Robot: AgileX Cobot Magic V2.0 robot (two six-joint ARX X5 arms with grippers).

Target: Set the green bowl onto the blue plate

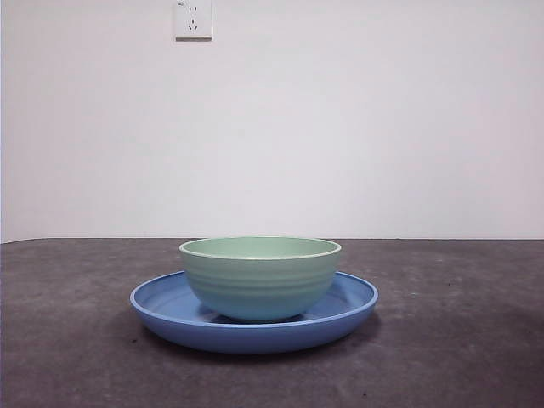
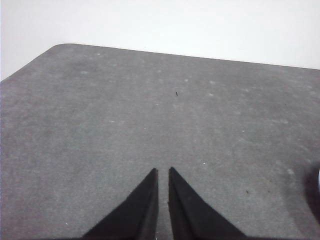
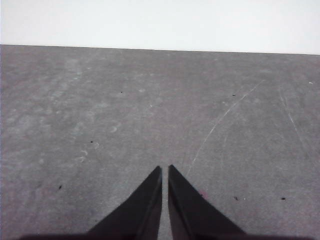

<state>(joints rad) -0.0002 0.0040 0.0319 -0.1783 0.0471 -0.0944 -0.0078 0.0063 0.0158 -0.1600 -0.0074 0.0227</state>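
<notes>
Dark grey table (image 1: 476,357), white wall: pale mint-green ridged ceramic bowl (image 1: 260,280) sits centred on the wide glossy blue plate (image 1: 161,304).
Left gripper (image 2: 162,171) and right gripper (image 3: 164,168) are clenched, empty; a sliver at 3 o'clock in the left wrist view may be the plate, hinting that arm is nearer.

Mint-green ridged bowl (image 1: 260,277), glossy blue plate (image 1: 161,301)

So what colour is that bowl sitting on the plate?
Pale mint green bowl with fine ridges, seen best in the front view.
</notes>
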